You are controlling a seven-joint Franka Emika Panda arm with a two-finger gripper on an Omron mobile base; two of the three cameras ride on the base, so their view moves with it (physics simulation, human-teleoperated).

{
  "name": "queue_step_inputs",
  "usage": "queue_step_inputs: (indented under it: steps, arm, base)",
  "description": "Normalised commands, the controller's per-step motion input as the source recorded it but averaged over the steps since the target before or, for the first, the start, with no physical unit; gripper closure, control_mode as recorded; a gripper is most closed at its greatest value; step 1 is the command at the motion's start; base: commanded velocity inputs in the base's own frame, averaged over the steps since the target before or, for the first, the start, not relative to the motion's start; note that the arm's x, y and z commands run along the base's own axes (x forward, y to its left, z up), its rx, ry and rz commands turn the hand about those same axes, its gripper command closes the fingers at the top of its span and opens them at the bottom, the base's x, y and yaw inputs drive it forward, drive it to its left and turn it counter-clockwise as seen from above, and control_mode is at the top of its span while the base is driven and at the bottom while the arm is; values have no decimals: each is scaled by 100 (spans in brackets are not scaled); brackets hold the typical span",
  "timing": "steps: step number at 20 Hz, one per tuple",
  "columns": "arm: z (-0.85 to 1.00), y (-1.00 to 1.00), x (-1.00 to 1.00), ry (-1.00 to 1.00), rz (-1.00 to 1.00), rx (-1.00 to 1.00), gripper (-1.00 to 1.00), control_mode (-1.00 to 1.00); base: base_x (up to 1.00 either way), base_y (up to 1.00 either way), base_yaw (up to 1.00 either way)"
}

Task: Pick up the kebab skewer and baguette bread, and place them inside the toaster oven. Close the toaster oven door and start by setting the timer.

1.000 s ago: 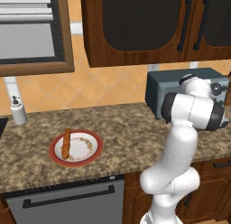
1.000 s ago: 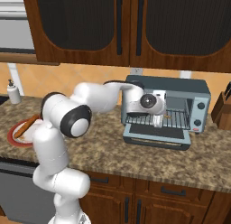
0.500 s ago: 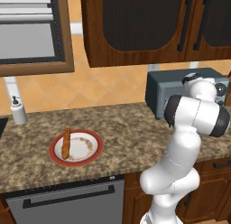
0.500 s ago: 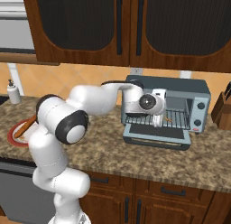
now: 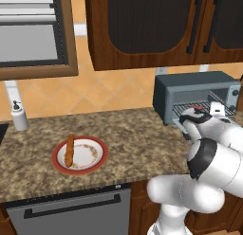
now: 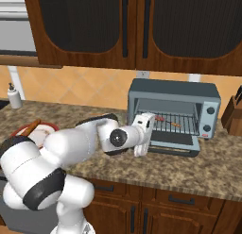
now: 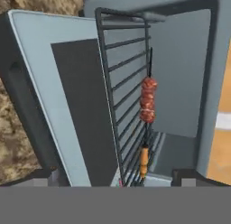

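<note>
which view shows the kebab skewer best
The hand view: the kebab skewer lies close up on the wire rack, meat chunks distinct. The right base view shows it small inside the toaster oven; the left base view barely shows it.

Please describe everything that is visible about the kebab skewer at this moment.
The kebab skewer is a thin dark stick threaded with a few reddish-brown meat chunks near its middle, with an orange piece at one end. It lies flat on the wire rack inside the toaster oven, whose door is folded down open. Nothing grips it; it rests on the rack bars alone.
</note>
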Motion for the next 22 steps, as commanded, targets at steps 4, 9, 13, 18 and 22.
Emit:
queue_step_inputs:
  steps: [4, 9, 13, 18, 22]
  arm:
    - [82, 100, -61, 14, -35, 18, -100, -100]
    - [99, 85, -24, 15, -27, 27, -100, -100]
    - [98, 74, -32, 19, -25, 32, -100, -100]
    - [100, 66, -32, 19, -17, 39, -100, -100]
    - [100, 56, -39, 25, -14, 43, -100, -100]
  base:
    - [0, 0, 0]
    - [0, 0, 0]
    - [0, 0, 0]
    - [0, 0, 0]
    - [0, 0, 0]
